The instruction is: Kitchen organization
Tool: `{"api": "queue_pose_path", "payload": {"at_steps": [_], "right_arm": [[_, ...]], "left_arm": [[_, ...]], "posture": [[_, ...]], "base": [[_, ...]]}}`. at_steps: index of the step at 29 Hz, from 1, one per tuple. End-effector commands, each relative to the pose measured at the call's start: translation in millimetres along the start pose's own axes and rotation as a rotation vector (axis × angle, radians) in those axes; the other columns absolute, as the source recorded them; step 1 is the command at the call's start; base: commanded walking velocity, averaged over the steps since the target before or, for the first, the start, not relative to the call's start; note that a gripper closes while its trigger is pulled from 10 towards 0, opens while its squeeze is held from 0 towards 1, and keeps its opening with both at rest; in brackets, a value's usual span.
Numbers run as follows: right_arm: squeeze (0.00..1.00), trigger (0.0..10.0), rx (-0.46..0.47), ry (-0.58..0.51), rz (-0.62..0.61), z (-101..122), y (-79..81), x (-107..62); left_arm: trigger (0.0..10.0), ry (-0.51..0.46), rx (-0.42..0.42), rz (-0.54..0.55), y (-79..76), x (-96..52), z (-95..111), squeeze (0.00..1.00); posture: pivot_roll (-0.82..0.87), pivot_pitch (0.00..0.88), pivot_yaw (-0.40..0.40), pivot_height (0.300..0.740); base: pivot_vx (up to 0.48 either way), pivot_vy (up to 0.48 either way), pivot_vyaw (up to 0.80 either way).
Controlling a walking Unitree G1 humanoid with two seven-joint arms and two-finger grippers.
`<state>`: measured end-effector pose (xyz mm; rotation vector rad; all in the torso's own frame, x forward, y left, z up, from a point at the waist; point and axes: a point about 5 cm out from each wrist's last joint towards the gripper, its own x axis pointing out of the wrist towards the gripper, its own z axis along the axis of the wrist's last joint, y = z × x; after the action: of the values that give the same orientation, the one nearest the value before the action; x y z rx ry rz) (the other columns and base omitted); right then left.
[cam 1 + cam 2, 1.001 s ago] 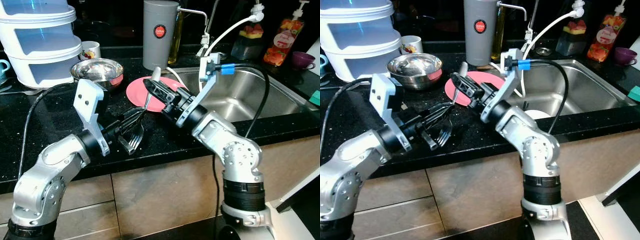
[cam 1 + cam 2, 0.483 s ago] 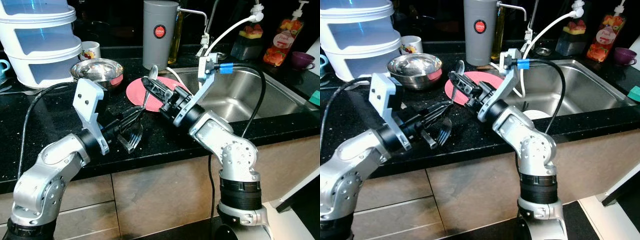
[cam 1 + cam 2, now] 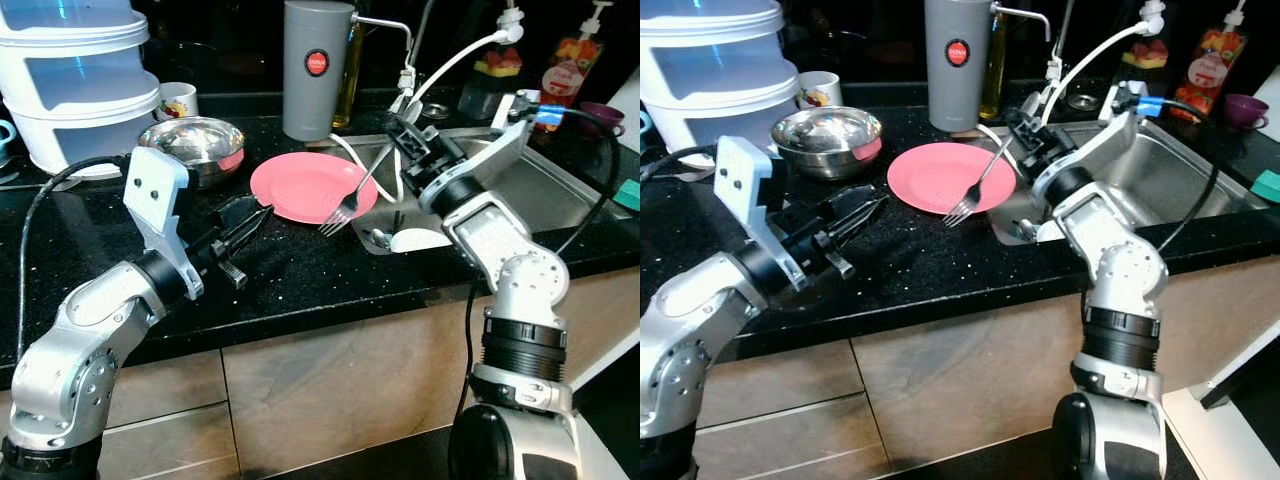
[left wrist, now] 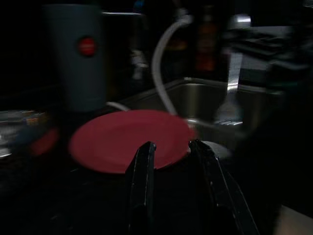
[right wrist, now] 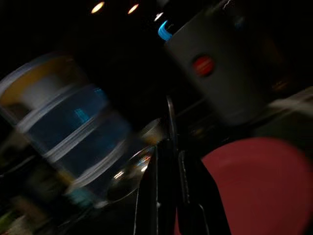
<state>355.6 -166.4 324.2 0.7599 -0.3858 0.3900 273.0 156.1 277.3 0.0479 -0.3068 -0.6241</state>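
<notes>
A silver fork hangs tines down over the right rim of the pink plate, beside the sink. My right gripper is shut on the top of its handle; in the right wrist view the thin handle runs between the closed fingers above the plate. My left gripper stands open and empty well above the black counter, left of the plate. In the left wrist view its fingers are spread, pointing at the plate.
A steel bowl, a mug and stacked white containers stand at the back left. A grey canister is behind the plate. The sink holds a white dish. Bottles and a purple cup line the far right.
The fork has passed from my left gripper to my right, which swung it right to the plate's edge by the sink. My left gripper has opened and stayed about where it was.
</notes>
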Motion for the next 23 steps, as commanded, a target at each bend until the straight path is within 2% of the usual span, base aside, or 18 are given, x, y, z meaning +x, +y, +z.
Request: {"api": "queue_pose_path", "payload": {"at_steps": [1, 2, 3, 4, 5, 7, 8, 10, 12, 14, 20, 23], "right_arm": [[0.00, 0.0, -0.082, -0.075, -0.033, 13, -1.9, 2.3], [0.00, 0.6, -0.235, -0.150, -0.082, 23, -5.3, 2.2], [0.00, 3.8, -0.319, -0.174, -0.099, 25, -5.9, 2.1], [0.00, 10.0, -0.409, -0.189, -0.114, 25, -5.8, 2.0], [0.00, 10.0, -0.494, -0.189, -0.132, 23, -5.9, 2.4], [0.00, 10.0, -0.593, -0.177, -0.152, 16, -6.6, 3.4], [0.00, 10.0, -0.593, -0.177, -0.152, 16, -6.6, 3.4], [0.00, 10.0, -0.652, -0.150, -0.159, 9, -7.9, 4.8], [0.00, 10.0, -0.672, -0.136, -0.157, 5, -8.3, 5.1], [0.00, 10.0, -0.657, -0.089, -0.162, -9, -12.1, 5.6], [0.00, 10.0, -0.634, -0.034, -0.148, -30, -13.6, 4.1], [0.00, 10.0, -0.625, -0.010, -0.136, -37, -12.9, 2.9]], "left_arm": [[10.0, 0.020, 0.040, 0.081, 10.5, -1.4, -3, 0.00], [10.0, 0.085, 0.071, 0.224, 26.8, -3.5, -8, 0.00], [10.0, 0.104, 0.092, 0.275, 32.7, -4.0, -10, 0.00], [10.0, 0.107, 0.104, 0.311, 36.8, -4.1, -9, 0.00], [10.0, 0.098, 0.115, 0.332, 38.6, -3.6, -8, 0.00], [10.0, 0.104, 0.134, 0.359, 40.4, -2.2, -7, 0.00], [10.0, 0.104, 0.134, 0.359, 40.4, -2.2, -7, 0.00], [10.0, 0.121, 0.154, 0.392, 41.5, -0.6, -7, 0.00], [10.0, 0.120, 0.162, 0.406, 41.7, 0.8, -7, 0.00], [10.0, 0.136, 0.164, 0.459, 42.2, 4.5, -9, 0.00], [10.0, 0.103, 0.120, 0.476, 39.1, 9.4, -9, 0.00], [10.0, 0.109, 0.144, 0.474, 38.5, 10.7, -8, 0.00]], "posture": [[-0.01, 0.058, -0.025, 0.740], [-0.01, 0.059, -0.025, 0.740], [-0.01, 0.059, -0.025, 0.740], [-0.01, 0.058, -0.024, 0.740], [-0.01, 0.058, -0.024, 0.740], [-0.01, 0.057, -0.025, 0.740], [-0.01, 0.057, -0.025, 0.740], [-0.01, 0.057, -0.025, 0.740], [-0.01, 0.057, -0.025, 0.740], [0.00, 0.056, -0.027, 0.740], [0.00, 0.058, -0.027, 0.740], [0.00, 0.059, -0.030, 0.740]], "base": [[0.000, 0.000, 0.00], [0.000, 0.000, 0.00], [0.000, 0.000, 0.00], [0.000, 0.000, 0.00], [0.000, 0.000, 0.00], [0.000, 0.000, 0.00], [0.000, 0.000, 0.00], [0.000, 0.000, 0.00], [0.000, 0.000, 0.00], [0.000, 0.000, 0.00], [0.000, 0.000, 0.00], [0.000, 0.000, 0.00]]}}
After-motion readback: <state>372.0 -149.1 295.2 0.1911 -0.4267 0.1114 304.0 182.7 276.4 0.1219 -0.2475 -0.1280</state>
